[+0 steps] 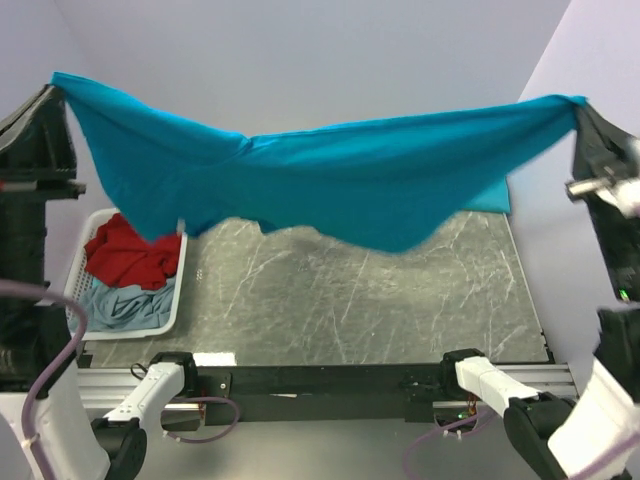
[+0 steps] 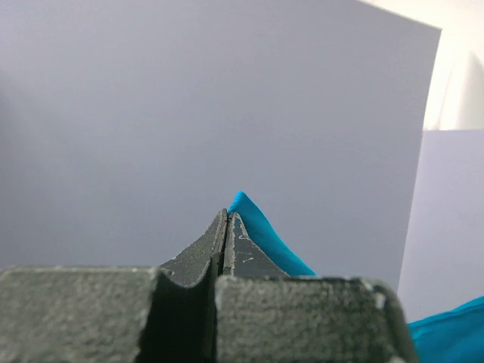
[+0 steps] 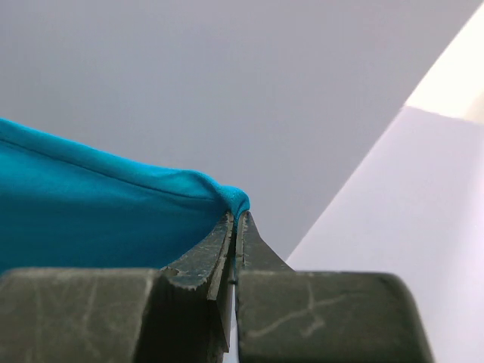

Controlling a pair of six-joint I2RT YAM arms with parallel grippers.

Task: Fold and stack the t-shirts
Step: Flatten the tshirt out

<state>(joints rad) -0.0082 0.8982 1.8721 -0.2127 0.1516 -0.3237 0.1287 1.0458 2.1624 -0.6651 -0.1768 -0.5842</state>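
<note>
Left arm base [image 1: 165, 385] and right arm base [image 1: 475, 375] sit at bottom of top view. Teal t-shirt [image 1: 330, 180] hangs spread across upper frame, above the table [image 1: 350, 300]: left gripper [image 1: 55, 85] clamps its upper-left corner, right gripper [image 1: 580, 105] the upper-right. Red t-shirt [image 1: 130, 255] and grey-blue t-shirt [image 1: 120, 305] lie in the basket [image 1: 175, 300], left-centre.
Left wrist: jaws pinched tight on teal cloth, centre frame.
Right wrist: same, cloth fans out left.

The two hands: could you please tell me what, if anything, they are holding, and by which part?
Both hold one teal t-shirt, stretched in the air: the left hand pinches one end of its upper edge, the right hand the opposite end.
</note>
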